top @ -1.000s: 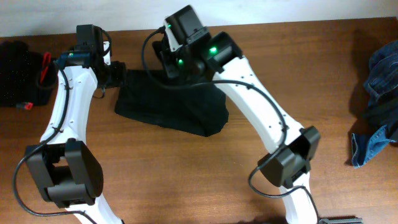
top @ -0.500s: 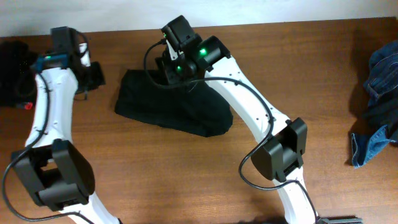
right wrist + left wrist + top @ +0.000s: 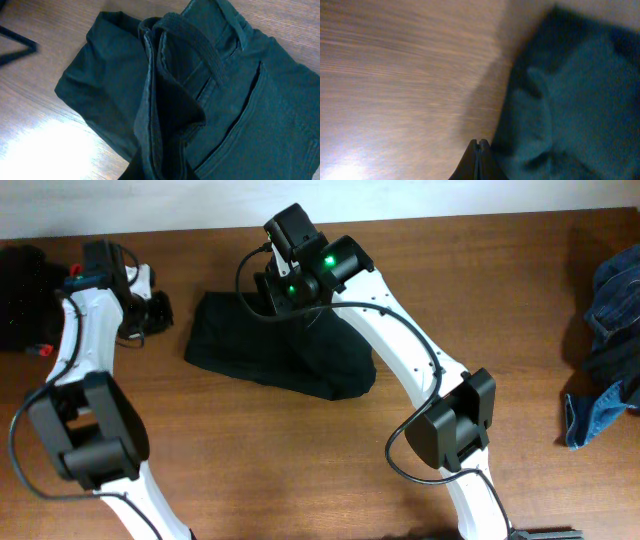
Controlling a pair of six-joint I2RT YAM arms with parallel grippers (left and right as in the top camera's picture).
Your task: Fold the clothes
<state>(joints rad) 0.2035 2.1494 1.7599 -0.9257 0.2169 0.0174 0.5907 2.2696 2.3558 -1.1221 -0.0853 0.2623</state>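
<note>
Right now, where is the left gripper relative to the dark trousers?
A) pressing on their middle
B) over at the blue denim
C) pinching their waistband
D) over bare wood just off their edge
D: in the left wrist view the left gripper has its tips closed over the table, with the dark trousers beside them, not between them.

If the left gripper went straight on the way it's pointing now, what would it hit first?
Probably the wooden table, just beside the dark trousers; the left gripper, shut, aims at wood, though depth is unclear.
</note>
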